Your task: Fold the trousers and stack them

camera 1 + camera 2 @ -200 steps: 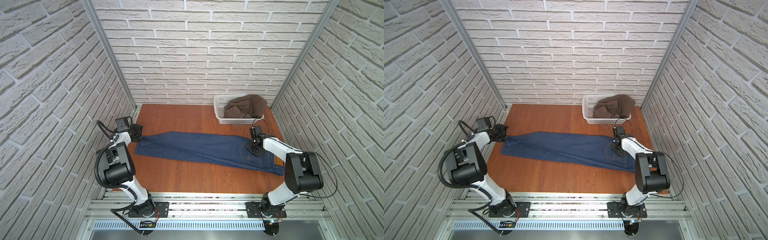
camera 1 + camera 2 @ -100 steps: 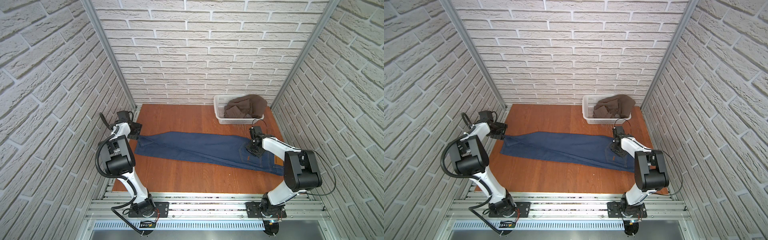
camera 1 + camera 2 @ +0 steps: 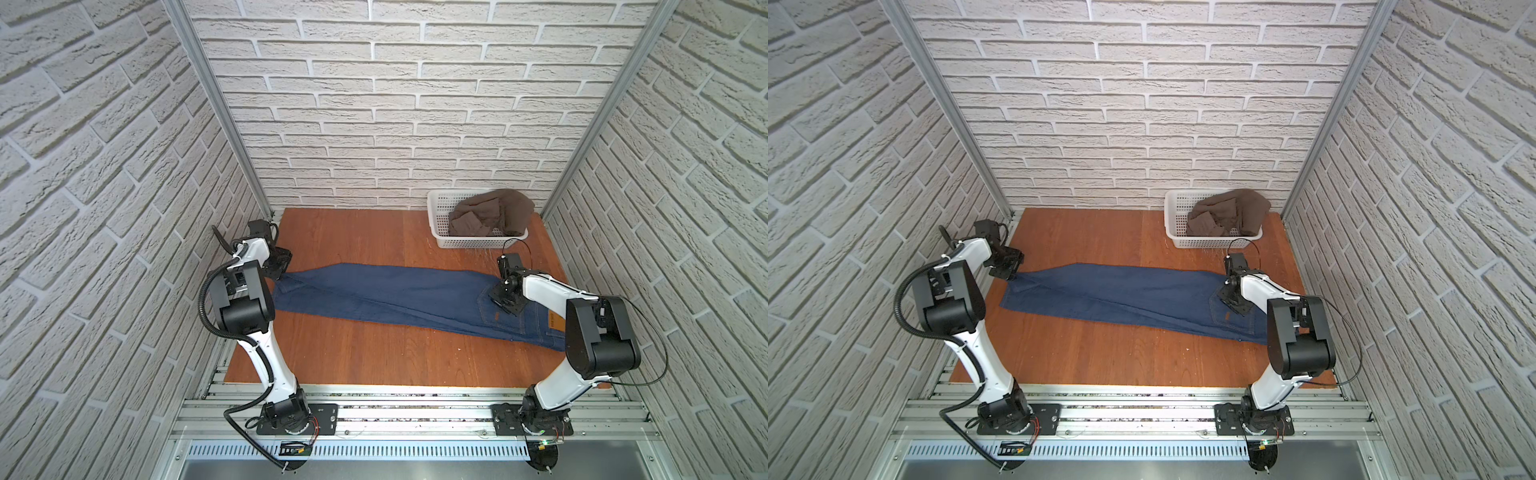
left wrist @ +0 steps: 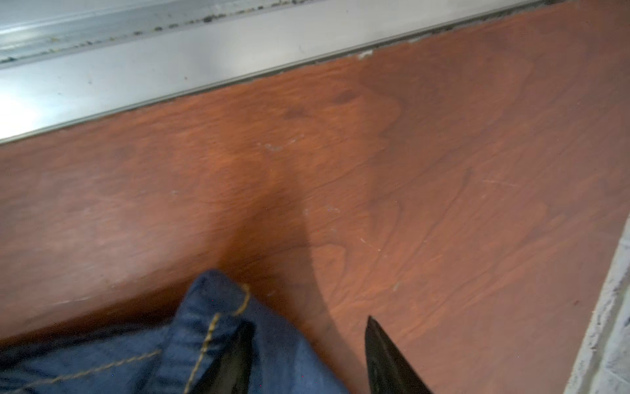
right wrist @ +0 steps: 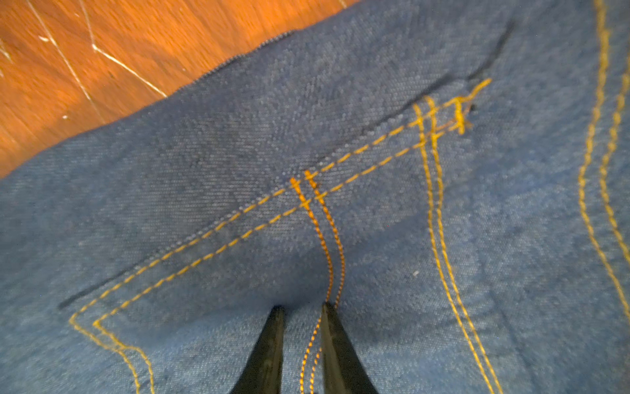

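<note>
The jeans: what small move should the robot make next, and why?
Probably shut the left claw on the leg hem: its jaws stand apart with the hem corner of the trousers between them. The trousers lie stretched flat, and the right claw pinches the seat seam.

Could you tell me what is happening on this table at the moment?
Two robot arms are working on a pair of dark blue jeans laid out lengthwise and flat on the wooden table, not yet folded. The right gripper is pinched shut on a ridge of denim at the seat end. The left gripper is at the leg hem, jaws open, straddling the hem corner. A white basket at the back holds a brown garment.
</note>
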Robot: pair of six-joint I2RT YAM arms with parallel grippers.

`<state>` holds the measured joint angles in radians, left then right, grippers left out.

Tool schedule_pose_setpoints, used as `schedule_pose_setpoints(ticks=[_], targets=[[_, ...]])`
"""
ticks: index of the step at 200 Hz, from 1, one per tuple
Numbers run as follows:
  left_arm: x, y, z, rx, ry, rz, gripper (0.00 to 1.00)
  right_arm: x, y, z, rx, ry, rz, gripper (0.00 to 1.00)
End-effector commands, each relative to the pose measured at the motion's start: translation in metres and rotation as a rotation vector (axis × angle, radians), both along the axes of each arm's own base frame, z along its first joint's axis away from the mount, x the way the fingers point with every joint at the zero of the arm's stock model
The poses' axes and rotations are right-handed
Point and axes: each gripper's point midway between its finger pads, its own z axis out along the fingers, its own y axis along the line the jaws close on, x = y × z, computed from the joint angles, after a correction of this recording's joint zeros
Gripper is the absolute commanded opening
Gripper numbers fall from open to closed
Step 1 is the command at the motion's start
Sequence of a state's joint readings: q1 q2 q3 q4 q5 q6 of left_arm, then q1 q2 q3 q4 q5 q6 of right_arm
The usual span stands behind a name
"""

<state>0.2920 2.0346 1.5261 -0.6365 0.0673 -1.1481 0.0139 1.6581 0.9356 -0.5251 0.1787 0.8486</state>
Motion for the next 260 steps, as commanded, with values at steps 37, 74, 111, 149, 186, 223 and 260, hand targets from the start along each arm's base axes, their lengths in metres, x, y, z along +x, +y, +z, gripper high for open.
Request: schedule_pose_setpoints(ticks=[37,74,111,149,186,223,260], targets=[[-0.032,0.005,-0.011,0.047,0.128,-0.014,0.38,-0.008,-0.005,-0.004,-0.001,-0.013,-0.011,0.22],[-0.026,0.003,-0.014,0.040,0.120,-0.004,0.13,-0.010,-0.003,-0.009,0.014,-0.003,-0.007,0.22],[0.003,0.008,0.031,0.079,-0.032,-0.006,0.00,-0.012,-0.003,-0.011,0.022,0.009,-0.003,0.22],[0.063,-0.004,0.123,0.130,-0.315,-0.090,0.00,-0.015,-0.002,-0.016,0.031,0.027,-0.004,0.22],[0.092,-0.040,0.213,0.154,-0.557,-0.238,0.00,-0.017,-0.006,-0.012,0.015,0.035,-0.004,0.22],[0.050,-0.049,0.213,0.188,-0.583,-0.275,0.00,-0.022,-0.009,-0.010,0.001,0.040,-0.005,0.22],[-0.011,-0.023,0.140,0.156,-0.503,-0.163,0.00,-0.025,-0.009,-0.006,-0.001,0.040,-0.002,0.21]])
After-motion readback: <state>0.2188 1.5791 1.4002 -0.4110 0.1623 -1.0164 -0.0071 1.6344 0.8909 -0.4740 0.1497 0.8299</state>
